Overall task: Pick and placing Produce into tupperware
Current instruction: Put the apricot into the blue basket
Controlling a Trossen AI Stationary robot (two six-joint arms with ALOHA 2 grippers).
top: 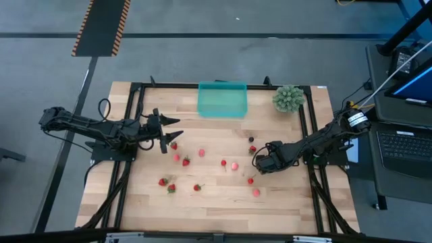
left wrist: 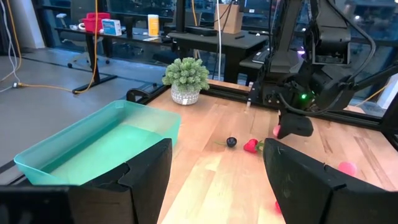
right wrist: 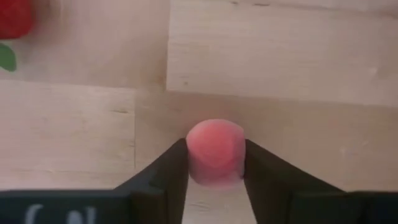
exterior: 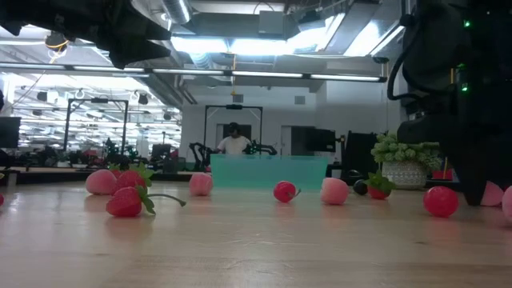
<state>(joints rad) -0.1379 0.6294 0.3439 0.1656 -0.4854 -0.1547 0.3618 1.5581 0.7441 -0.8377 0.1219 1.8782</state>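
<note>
A: Right gripper [right wrist: 214, 163]?
B: Down on the table [top: 223, 202], fingers pinched against both sides of a pink berry [right wrist: 215, 151].
A: Left gripper [top: 169, 131]?
B: Over the table's left side, jaws apart, nothing between them.
A: Container?
B: Teal tub [top: 222, 99] at the far edge, other berries [top: 185, 161] scattered mid-table.

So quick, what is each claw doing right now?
Left gripper: open, empty, above the table.
Right gripper: shut on a pink berry, down at the table.
</note>
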